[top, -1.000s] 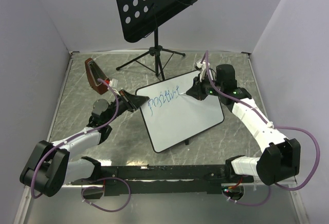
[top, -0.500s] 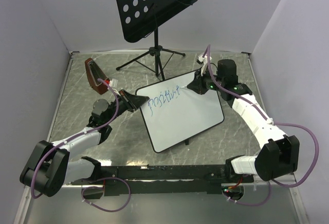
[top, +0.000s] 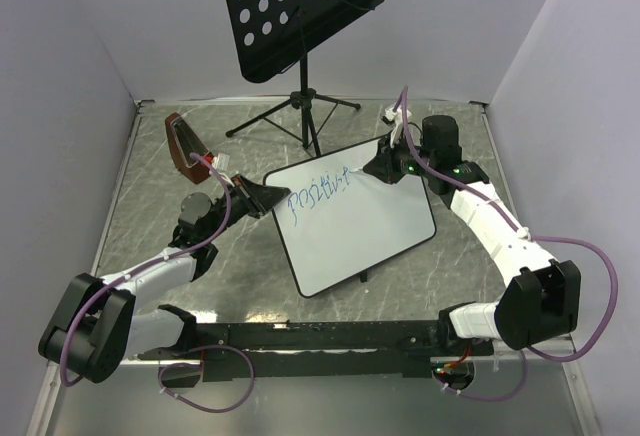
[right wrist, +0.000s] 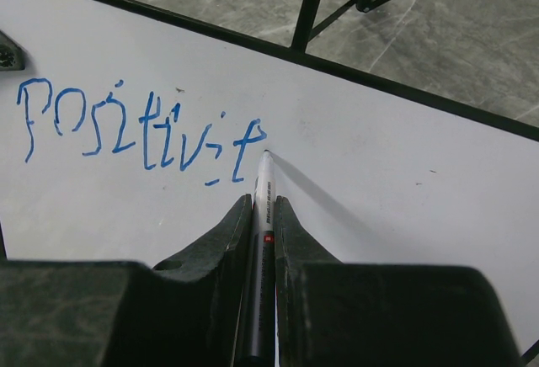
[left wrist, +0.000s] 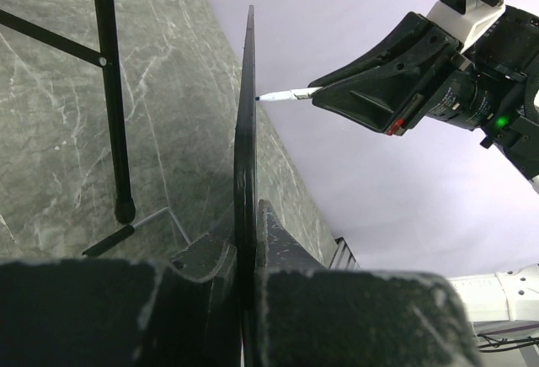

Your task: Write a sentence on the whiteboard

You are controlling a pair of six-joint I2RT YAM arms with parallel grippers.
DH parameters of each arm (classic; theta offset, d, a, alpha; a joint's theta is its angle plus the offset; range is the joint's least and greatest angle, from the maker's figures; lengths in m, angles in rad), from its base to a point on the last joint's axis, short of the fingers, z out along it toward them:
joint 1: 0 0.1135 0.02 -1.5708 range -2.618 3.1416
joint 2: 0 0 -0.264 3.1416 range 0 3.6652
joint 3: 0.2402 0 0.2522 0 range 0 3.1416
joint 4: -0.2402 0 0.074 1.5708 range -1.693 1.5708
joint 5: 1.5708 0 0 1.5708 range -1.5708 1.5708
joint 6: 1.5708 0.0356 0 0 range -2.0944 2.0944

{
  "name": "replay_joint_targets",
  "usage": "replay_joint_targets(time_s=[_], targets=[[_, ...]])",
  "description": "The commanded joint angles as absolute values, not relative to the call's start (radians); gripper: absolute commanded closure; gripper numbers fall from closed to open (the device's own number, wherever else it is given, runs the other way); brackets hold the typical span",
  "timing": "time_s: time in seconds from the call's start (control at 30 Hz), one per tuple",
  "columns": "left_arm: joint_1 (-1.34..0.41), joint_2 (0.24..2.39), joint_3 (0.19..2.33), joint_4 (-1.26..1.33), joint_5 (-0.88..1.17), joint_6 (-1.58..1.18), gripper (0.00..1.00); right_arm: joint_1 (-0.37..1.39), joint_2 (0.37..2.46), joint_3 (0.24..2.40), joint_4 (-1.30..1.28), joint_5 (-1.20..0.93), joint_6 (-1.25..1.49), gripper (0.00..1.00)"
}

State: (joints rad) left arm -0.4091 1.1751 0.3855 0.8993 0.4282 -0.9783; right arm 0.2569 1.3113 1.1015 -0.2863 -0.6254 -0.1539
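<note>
- Left gripper (left wrist: 246, 215) clamps the edge of the large white black-rimmed whiteboard (right wrist: 379, 173) between closed jaws.
- Right gripper (right wrist: 262, 205) pinches a slim white marker (right wrist: 264, 182) in its jaws, tip touching the board just after the blue handwritten letters (right wrist: 143, 131).

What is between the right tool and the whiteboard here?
A marker, clamped in the right tool, with its tip at the whiteboard just right of the blue writing. The right wrist view shows it best.

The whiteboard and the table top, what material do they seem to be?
The whiteboard: smooth white face, likely coated board, with a thin black rim. The table top: grey with pale veins, stone-look; real marble or printed laminate cannot be told.
</note>
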Motion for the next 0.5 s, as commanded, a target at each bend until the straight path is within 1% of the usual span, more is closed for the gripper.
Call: replay_joint_targets(time_s=[0.0, 0.47], targets=[[-0.416, 1.152, 0.403, 1.017, 0.462, -0.939, 0.99, 0.25, 1.307, 1.106, -0.258, -0.64, -0.156, 1.0], [-0.416, 1.157, 0.407, 1.022, 0.462, -0.94, 0.99, 0.252, 1.293, 1.085, -0.264, -0.647, -0.166, 1.0]])
